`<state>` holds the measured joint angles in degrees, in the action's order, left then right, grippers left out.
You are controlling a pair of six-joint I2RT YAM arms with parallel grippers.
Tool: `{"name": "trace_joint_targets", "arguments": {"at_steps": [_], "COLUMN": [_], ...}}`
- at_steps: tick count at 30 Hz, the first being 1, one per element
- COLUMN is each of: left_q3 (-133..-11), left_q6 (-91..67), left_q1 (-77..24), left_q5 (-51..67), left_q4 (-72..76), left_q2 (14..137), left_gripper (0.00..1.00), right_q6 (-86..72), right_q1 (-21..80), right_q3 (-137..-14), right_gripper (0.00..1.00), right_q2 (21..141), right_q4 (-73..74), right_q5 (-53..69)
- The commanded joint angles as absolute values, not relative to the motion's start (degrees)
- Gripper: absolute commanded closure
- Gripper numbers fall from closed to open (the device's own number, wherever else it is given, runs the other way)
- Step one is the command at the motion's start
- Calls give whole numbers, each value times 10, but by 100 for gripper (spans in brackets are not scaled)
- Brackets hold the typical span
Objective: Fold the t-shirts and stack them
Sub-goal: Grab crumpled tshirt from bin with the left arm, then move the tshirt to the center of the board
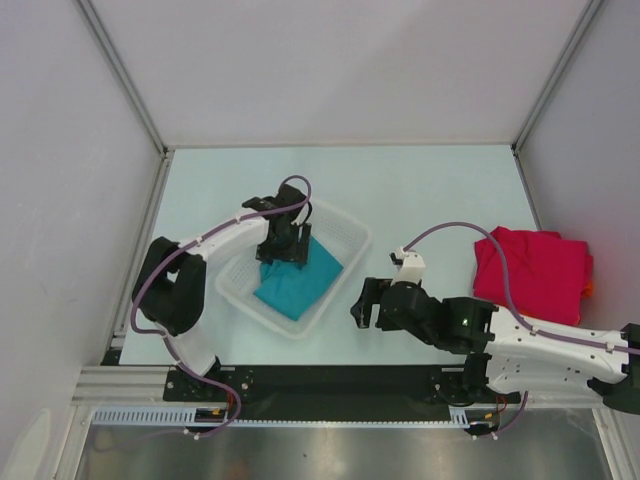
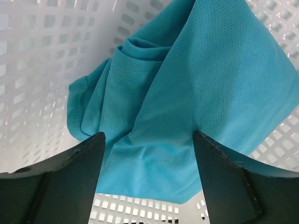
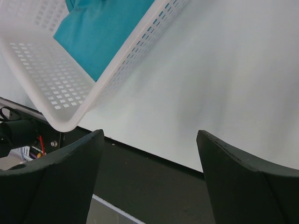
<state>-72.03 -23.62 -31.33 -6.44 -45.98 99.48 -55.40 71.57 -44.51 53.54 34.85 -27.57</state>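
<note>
A teal t-shirt (image 1: 298, 283) of fine mesh cloth lies loosely crumpled, unfolded, inside a white basket (image 3: 51, 79) near the table's (image 1: 420, 190) front left. A crimson-pink t-shirt (image 1: 532, 272) lies folded into a flat, rough square by the table's right edge. An orange t-shirt (image 1: 589, 289) shows only as a sliver at its right side.

The crimson t-shirt (image 1: 530, 272) hides most of the orange t-shirt (image 1: 589, 290).
</note>
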Motion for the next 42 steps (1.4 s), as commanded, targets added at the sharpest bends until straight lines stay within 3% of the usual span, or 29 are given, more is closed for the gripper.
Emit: {"name": "trace_joint_targets", "arguments": {"at_steps": [1,8,10,11,12,17,24,27,35,42], "left_q3": [-706,-653,-641,-639,-640,-702,-930,-962,-943,-804], "left_q6": [-250,-260,-265,-268,-269,-272,-263,-272,-251,-242], "left_q1": [-316,-310,-310,-309,-310,-305,-287,-276,-175,-115], "left_q5": [-47,75,118,133,150,137,127,112,-53,-107], "left_q4": [-434,-356,-328,-319,-307,-344,-467,-490,-563,-509], "left_q2": [999,1053,1062,1065,1066,1007,903,855,766,731], "left_gripper": [19,24,41,54,99,100,100,100,100,100], "right_q6": [-548,-548,-549,-550,-550,-553,-547,-544,-545,-547], "right_q1": [718,717,717,717,717,718,718,717,718,719], "right_q3": [-467,-469,-470,-472,-473,-476,-473,-474,-469,-468], "right_gripper": [14,14,15,15,15,15,15,15,15,16], "right_q2": [515,507,505,503,501,493,504,521,532,537], "right_q4": [347,357,361,363,365,375,352,343,336,325], "right_q5": [-291,-293,-294,-294,-294,-296,-293,-288,-279,-275]}}
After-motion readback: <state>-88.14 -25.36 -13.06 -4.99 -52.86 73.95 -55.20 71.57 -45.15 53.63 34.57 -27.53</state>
